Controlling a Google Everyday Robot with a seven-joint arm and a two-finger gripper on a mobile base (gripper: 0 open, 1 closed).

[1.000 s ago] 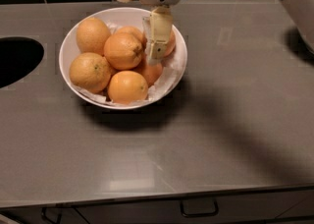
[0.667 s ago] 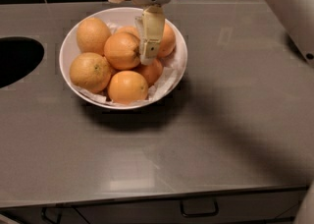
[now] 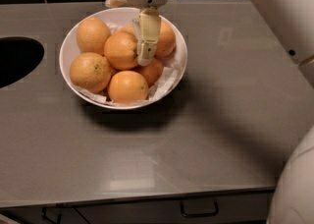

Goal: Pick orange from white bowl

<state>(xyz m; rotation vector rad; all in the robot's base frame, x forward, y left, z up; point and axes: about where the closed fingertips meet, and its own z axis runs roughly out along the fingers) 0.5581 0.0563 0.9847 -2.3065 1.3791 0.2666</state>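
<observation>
The white bowl [image 3: 68,46], lined with crumpled white paper, stands on the grey counter at the back left and holds several oranges. My gripper [image 3: 146,57] reaches down into the bowl from the back. It sits between the deep orange fruit in the middle [image 3: 120,50] and another orange on the right [image 3: 166,39], touching or nearly touching the middle one. A smaller orange [image 3: 151,70] lies just below the gripper's tip. Other oranges lie at the back left [image 3: 92,34], the left [image 3: 90,72] and the front [image 3: 127,86].
A dark round opening [image 3: 14,61] is cut into the counter [image 3: 196,134] at the far left. Black wall tiles run along the back. My white arm [image 3: 279,7] crosses the upper right and my body [image 3: 297,188] fills the lower right corner. Drawer handles [image 3: 198,211] show below the counter's front edge.
My gripper has moved a little to the left and lower into the bowl, from over the right-hand orange to the gap beside the middle orange. The oranges have not moved.
</observation>
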